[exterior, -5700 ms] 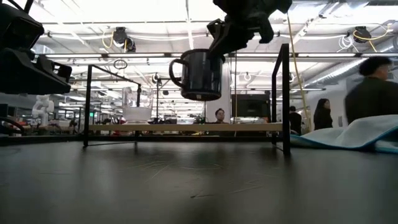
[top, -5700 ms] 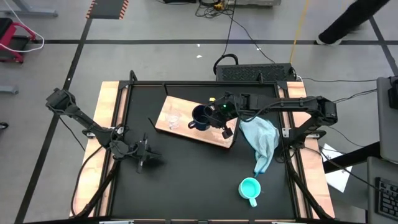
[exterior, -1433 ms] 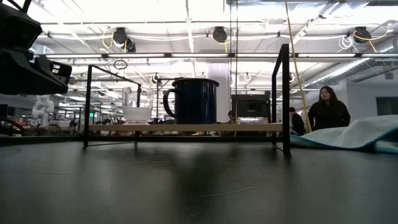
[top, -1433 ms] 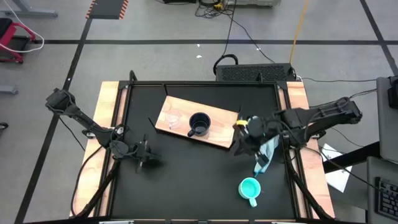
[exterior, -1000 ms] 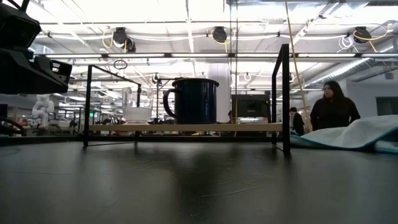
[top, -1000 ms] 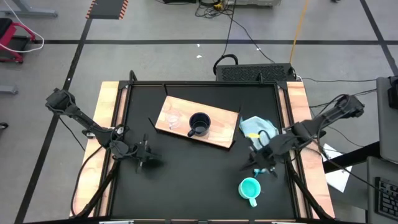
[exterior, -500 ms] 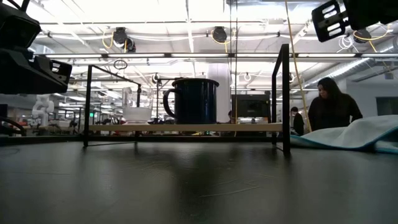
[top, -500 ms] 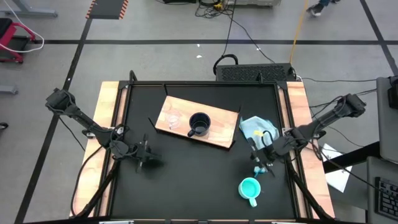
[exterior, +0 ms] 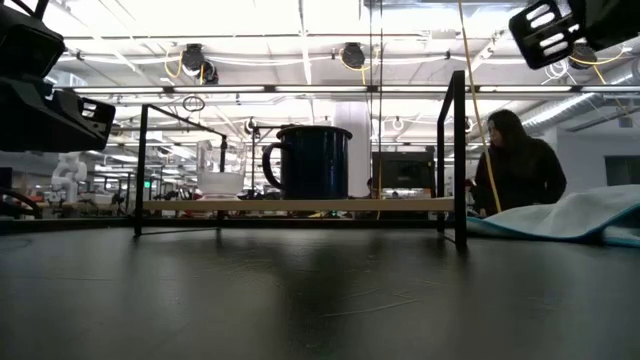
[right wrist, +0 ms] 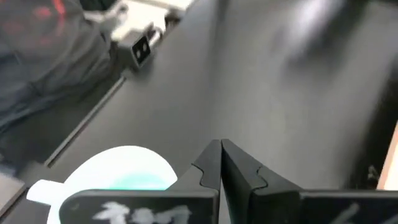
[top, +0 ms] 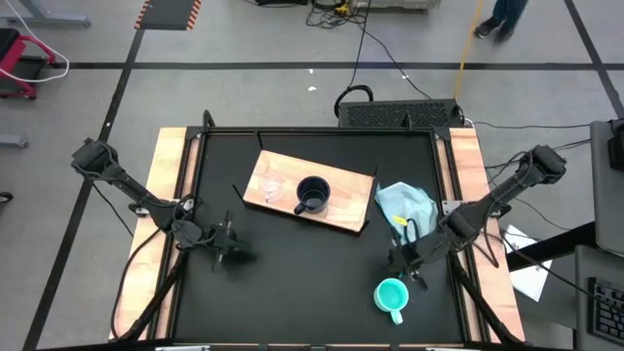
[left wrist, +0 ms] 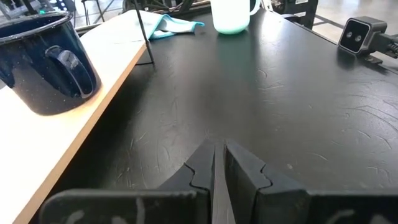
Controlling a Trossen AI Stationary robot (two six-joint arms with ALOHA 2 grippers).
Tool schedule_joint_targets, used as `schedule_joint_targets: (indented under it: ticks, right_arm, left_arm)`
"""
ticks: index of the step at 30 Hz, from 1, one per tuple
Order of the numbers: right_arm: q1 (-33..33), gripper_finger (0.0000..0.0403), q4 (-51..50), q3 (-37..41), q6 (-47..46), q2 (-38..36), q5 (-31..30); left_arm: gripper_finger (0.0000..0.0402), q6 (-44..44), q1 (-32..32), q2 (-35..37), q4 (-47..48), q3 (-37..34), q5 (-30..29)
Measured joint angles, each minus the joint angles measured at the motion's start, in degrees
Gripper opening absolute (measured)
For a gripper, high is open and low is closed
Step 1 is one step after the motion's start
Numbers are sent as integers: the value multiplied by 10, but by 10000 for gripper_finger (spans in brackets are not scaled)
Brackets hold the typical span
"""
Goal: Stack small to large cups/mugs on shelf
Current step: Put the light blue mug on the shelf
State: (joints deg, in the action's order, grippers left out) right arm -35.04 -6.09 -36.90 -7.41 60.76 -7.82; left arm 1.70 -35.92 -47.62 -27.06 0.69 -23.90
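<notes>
The wooden shelf (top: pixel 341 207) stands on thin black legs at the table's far middle. On it stand the small clear glass cup (top: pixel 272 188) and, to its right, the dark handled mug (top: pixel 312 193); both also show in the low view, the mug (exterior: pixel 315 160) and the glass cup (exterior: pixel 220 172). The turquoise mug (top: pixel 391 295) stands upright on the tabletop at the near right. My right gripper (top: pixel 405 261) is shut and empty, just far of and above the turquoise mug (right wrist: pixel 118 177). My left gripper (top: pixel 226 249) is shut and empty at the near left.
A pale blue cloth (top: pixel 408 210) lies crumpled on the table to the right of the shelf, behind my right gripper. A small camera box (left wrist: pixel 360 34) sits at the table's near edge. A person (exterior: pixel 515 165) stands in the room beyond the table.
My right gripper has moved a little toward the table's near edge, closer to the turquoise mug, and its arm has come into the low view at the top right. The mugs, the glass cup and the shelf have stayed still.
</notes>
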Motion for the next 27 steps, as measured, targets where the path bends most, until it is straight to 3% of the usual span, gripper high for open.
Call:
schedule_joint_targets:
  ticks: [6, 15, 27]
  right_arm:
    - [-38, 0, -171, -105, -58, 44, -43]
    - [-63, 0, -345, -214, -211, 105, -40]
    - [-58, 7, -364, -221, -356, 132, 50]
  left_arm:
    - [37, 1, 0, 0, 0, 0, 0]
    - [37, 1, 0, 0, -1, 0, 0]
    - [37, 3, 0, 0, -2, 0, 0]
